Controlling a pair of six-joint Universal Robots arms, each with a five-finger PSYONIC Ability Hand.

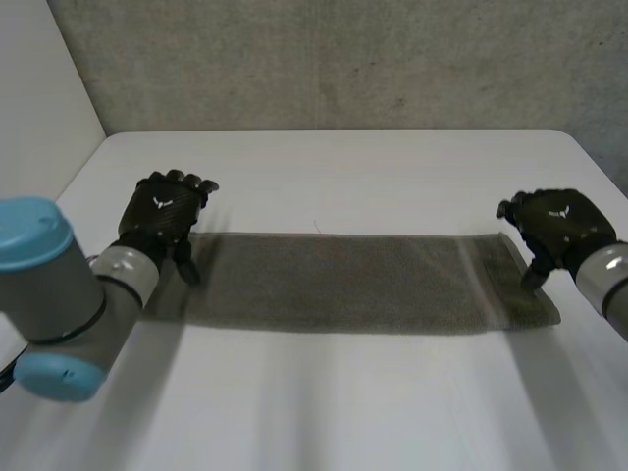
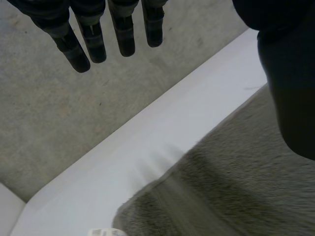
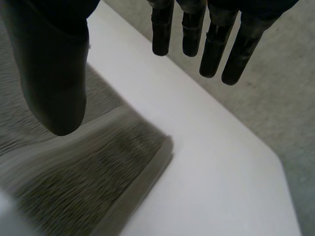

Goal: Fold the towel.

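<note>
Both hands are in position, one at each short end of the towel [image 1: 343, 283]. It lies flat and fully spread across the middle of the tabletop [image 1: 343, 167], its long sides parallel to the far edge. One end reaches toward the left edge and the other toward the right.

The left hand [image 1: 162, 221] is over the left end and the right hand [image 1: 559, 231] over the right end. In each wrist view the fingers [image 2: 93, 44] are straight and spread well away from the thumb [image 2: 290, 73]. Neither hand has hold of anything (whether a thumb tip brushes the pile, I cannot tell).

The step in hand looks like taking hold of the ends. To do it well, each hand should pinch right at the far corner of its end, thumb under the hem and fingers on top. Both should close together so the cloth lifts level and does not skew. Too shallow a grip risks the pile slipping out.

The towel itself is a grey-brown strip with a soft, short pile. It shows no wrinkles, and a smoother woven band [image 1: 476, 285] crosses it near the right end, with a stitched hem [image 3: 140, 184] beyond that.
</note>
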